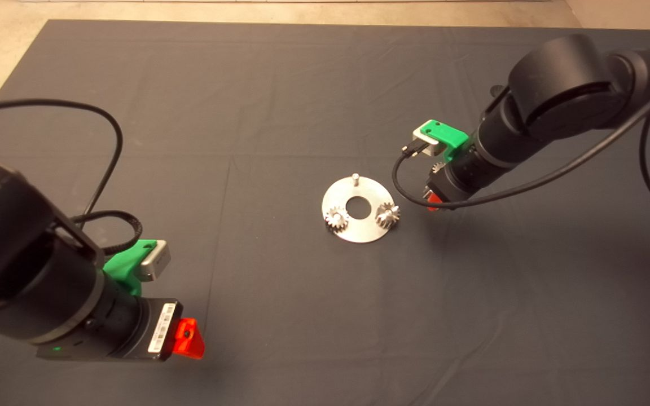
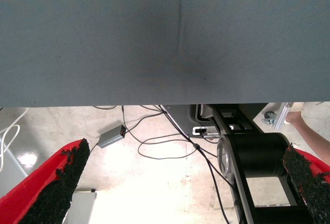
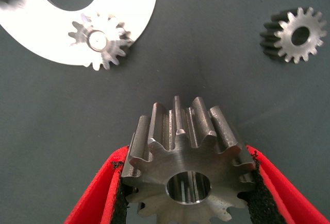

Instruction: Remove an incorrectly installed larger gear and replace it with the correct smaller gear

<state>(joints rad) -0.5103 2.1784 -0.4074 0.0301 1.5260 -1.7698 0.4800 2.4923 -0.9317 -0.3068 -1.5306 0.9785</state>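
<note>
No legible txt; white label (image 1: 162, 330) on left wrist unreadable.
</note>
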